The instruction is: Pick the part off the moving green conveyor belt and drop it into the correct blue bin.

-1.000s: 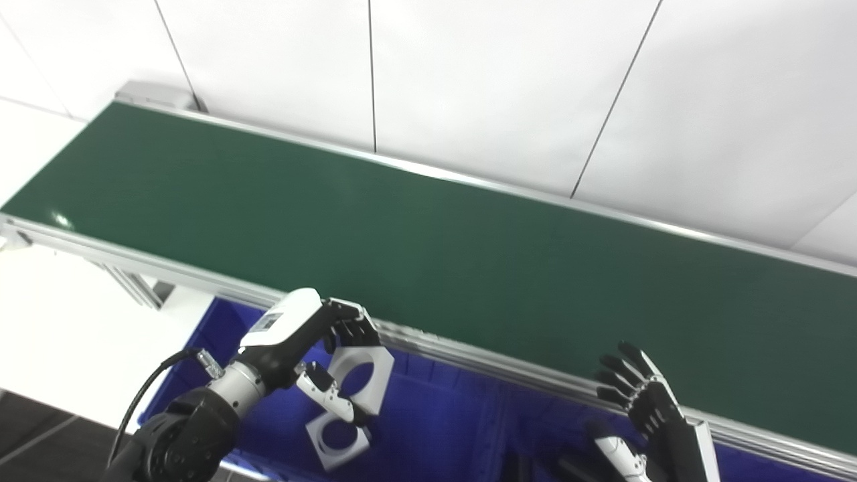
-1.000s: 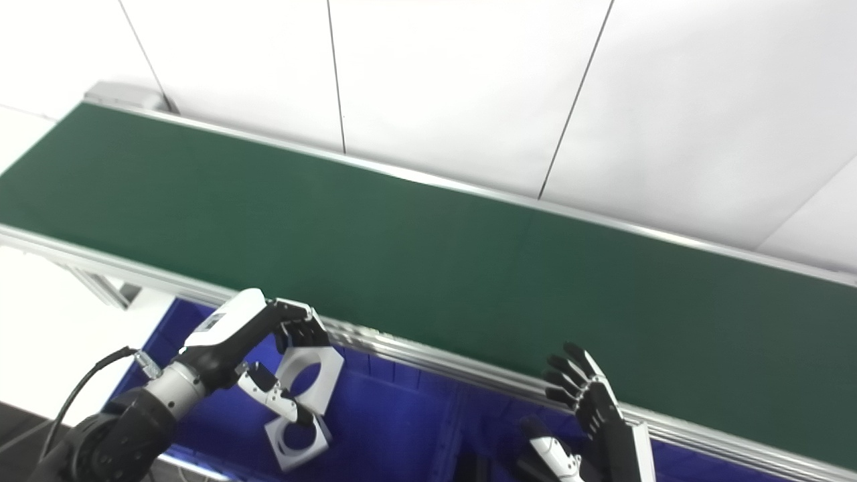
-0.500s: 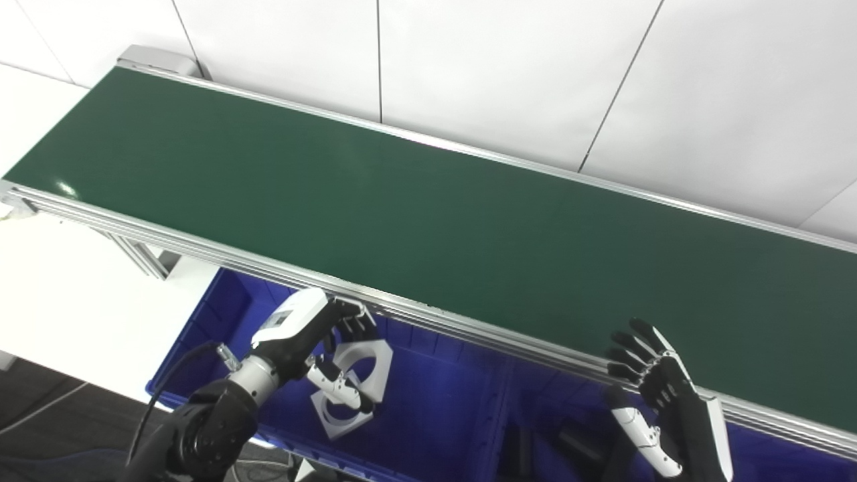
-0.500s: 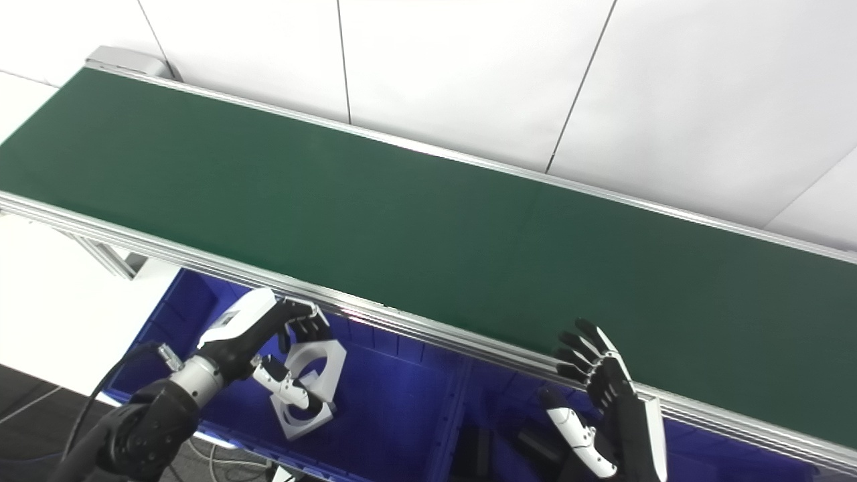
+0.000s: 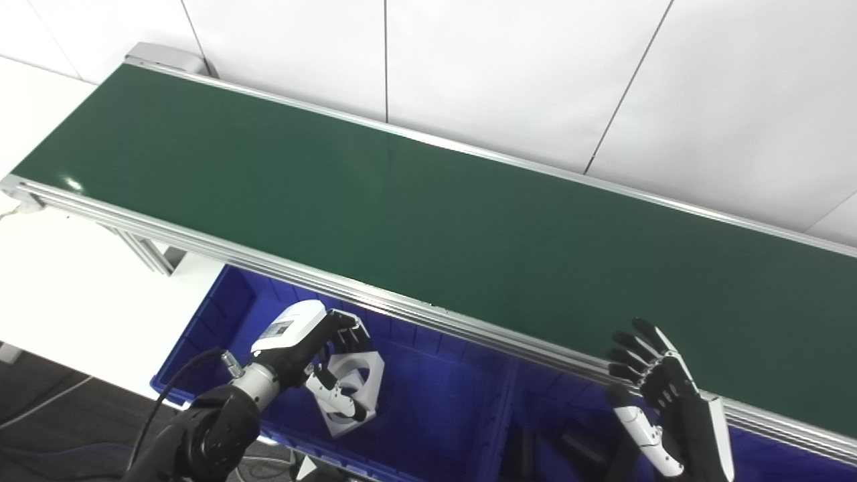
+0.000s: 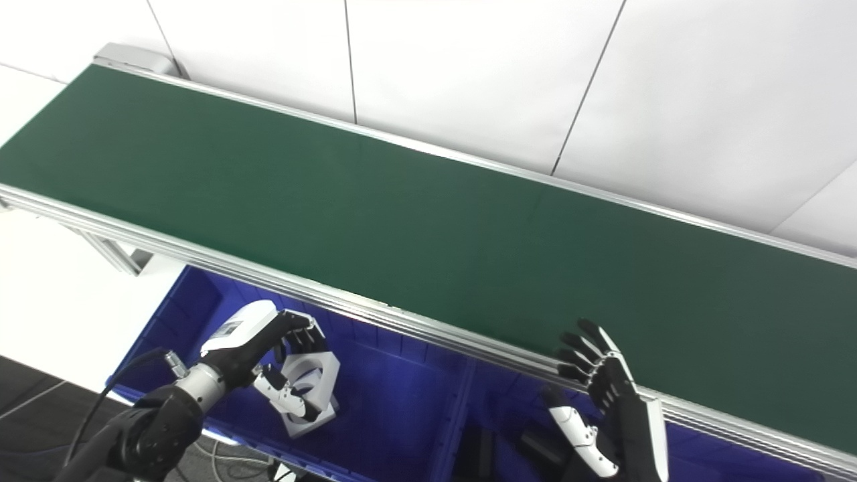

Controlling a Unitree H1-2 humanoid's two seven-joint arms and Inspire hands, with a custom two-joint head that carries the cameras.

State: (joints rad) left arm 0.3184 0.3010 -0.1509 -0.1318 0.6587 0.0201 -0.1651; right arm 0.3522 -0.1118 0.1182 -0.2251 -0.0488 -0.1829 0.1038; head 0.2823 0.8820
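A long green conveyor belt [image 5: 428, 221] runs diagonally from the upper left of the frame to the lower right, its surface bare, with white wall panels [image 5: 509, 73] behind it. At the lower left, below the belt's near rail, the left hand [image 5: 304, 348] reaches into a blue bin [image 5: 207, 321] with its fingers and thumb closed on a white square part with a round hole [image 5: 361, 371], held just above another white part [image 6: 315, 416] lying on the bin floor. At the lower right the right hand [image 5: 659, 395] stands upright just beside the rail, fingers spread and holding nothing.
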